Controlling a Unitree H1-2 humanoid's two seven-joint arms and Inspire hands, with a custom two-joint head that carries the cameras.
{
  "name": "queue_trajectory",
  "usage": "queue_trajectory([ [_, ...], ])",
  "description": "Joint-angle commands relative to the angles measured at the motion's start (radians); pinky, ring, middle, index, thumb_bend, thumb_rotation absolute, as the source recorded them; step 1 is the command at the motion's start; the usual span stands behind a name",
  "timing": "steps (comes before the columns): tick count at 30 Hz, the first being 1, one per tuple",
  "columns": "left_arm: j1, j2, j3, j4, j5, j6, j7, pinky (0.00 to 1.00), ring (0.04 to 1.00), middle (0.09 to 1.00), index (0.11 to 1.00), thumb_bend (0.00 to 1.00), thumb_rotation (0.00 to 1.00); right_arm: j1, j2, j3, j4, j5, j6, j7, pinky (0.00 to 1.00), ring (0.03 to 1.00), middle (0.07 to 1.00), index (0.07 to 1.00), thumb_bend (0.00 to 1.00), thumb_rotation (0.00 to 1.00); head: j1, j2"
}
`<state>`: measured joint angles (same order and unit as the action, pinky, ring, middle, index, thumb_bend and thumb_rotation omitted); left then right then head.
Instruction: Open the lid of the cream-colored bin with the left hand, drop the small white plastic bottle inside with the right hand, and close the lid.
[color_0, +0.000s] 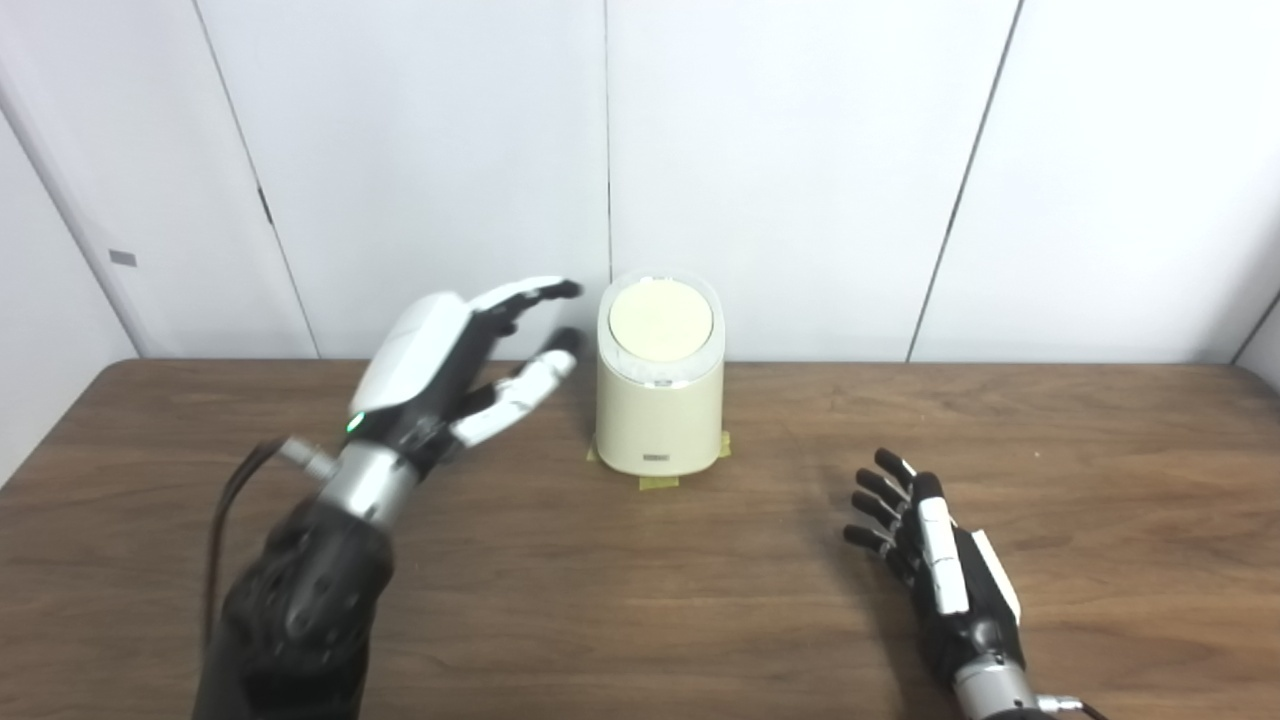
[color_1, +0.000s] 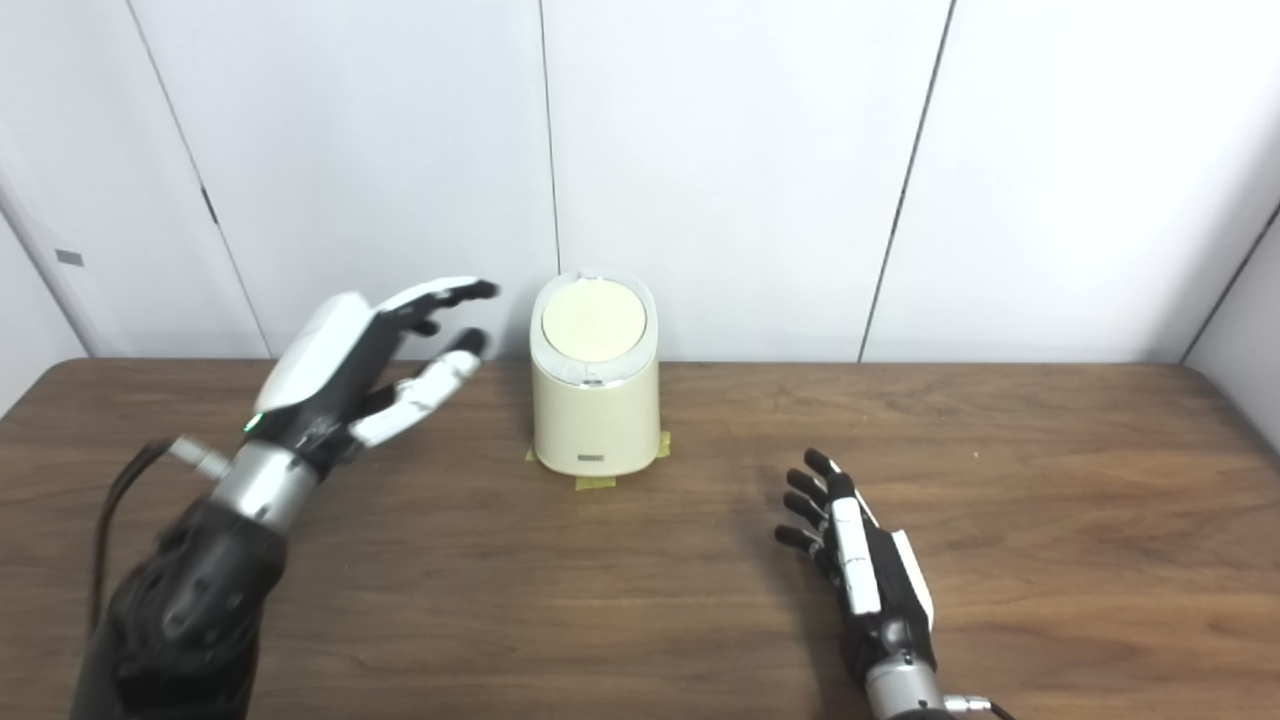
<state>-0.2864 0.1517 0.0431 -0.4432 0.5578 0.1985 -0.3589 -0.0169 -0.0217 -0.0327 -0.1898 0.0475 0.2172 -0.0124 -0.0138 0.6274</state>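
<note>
Our left hand (color_0: 455, 365) is raised above the table (color_0: 640, 620), empty, with fingers spread apart and pointing toward the cream-colored bin (color_0: 660, 415), which stands just to its right, not touching. The lid (color_0: 661, 320) is closed and tilts toward us. The bin looks like light, stiff plastic with a smooth surface; yellow tape (color_0: 658, 482) at its base seems to fix it to the table, so we judge it will not slide when we push. We think the best hold is the front rim of the lid. Our right hand (color_1: 865, 570) hovers low over the table, fingers apart, holding nothing. We cannot see the small white bottle anywhere.
</note>
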Motion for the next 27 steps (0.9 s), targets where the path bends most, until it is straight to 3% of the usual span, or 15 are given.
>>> queue_trajectory([
  [1, 0.007, -0.017, 0.024, -0.035, -0.069, 0.020, 0.046, 0.82, 0.856, 0.846, 0.868, 0.33, 0.86, -0.022, 0.001, 0.003, -0.008, -0.003, -0.073, 0.006, 0.75, 0.855, 0.863, 0.882, 0.59, 0.96, -0.001, 0.001],
  [4, 0.079, -0.051, 0.072, -0.044, -0.210, 0.063, 0.065, 0.78, 0.839, 0.849, 0.872, 0.33, 0.90, -0.021, 0.002, 0.008, -0.005, -0.010, -0.110, 0.005, 0.76, 0.857, 0.863, 0.883, 0.59, 0.94, -0.003, 0.003],
  [7, 0.138, -0.085, 0.107, -0.053, -0.319, 0.129, 0.083, 0.81, 0.852, 0.867, 0.890, 0.40, 0.94, -0.023, -0.003, 0.009, -0.004, -0.006, -0.133, 0.010, 0.79, 0.874, 0.878, 0.896, 0.59, 0.95, 0.001, 0.005],
  [9, 0.188, -0.106, 0.122, -0.048, -0.374, 0.138, 0.102, 0.85, 0.866, 0.884, 0.908, 0.42, 0.95, -0.024, -0.005, 0.004, -0.005, -0.001, -0.143, 0.010, 0.81, 0.883, 0.885, 0.900, 0.59, 0.95, 0.002, 0.007],
  [17, 0.323, -0.147, 0.140, 0.016, -0.549, 0.057, 0.177, 0.91, 0.902, 0.914, 0.932, 0.43, 0.89, -0.022, -0.028, -0.006, -0.004, -0.004, -0.151, 0.014, 0.85, 0.910, 0.909, 0.908, 0.62, 0.95, 0.002, 0.008],
  [20, 0.346, -0.153, 0.134, 0.033, -0.577, 0.030, 0.201, 0.94, 0.921, 0.927, 0.938, 0.41, 0.94, -0.019, -0.041, -0.005, -0.007, -0.009, -0.147, 0.015, 0.85, 0.911, 0.913, 0.913, 0.63, 0.95, 0.013, 0.010],
  [24, 0.360, -0.138, 0.106, 0.067, -0.596, -0.001, 0.208, 0.94, 0.931, 0.937, 0.953, 0.46, 0.88, -0.017, -0.050, -0.004, -0.006, -0.007, -0.149, 0.016, 0.85, 0.909, 0.918, 0.918, 0.62, 0.94, 0.017, 0.011],
  [27, 0.365, -0.128, 0.093, 0.083, -0.598, -0.011, 0.215, 0.95, 0.934, 0.939, 0.954, 0.47, 0.90, -0.011, -0.048, 0.002, -0.012, -0.014, -0.149, 0.014, 0.84, 0.916, 0.926, 0.923, 0.61, 0.96, 0.023, 0.016],
])
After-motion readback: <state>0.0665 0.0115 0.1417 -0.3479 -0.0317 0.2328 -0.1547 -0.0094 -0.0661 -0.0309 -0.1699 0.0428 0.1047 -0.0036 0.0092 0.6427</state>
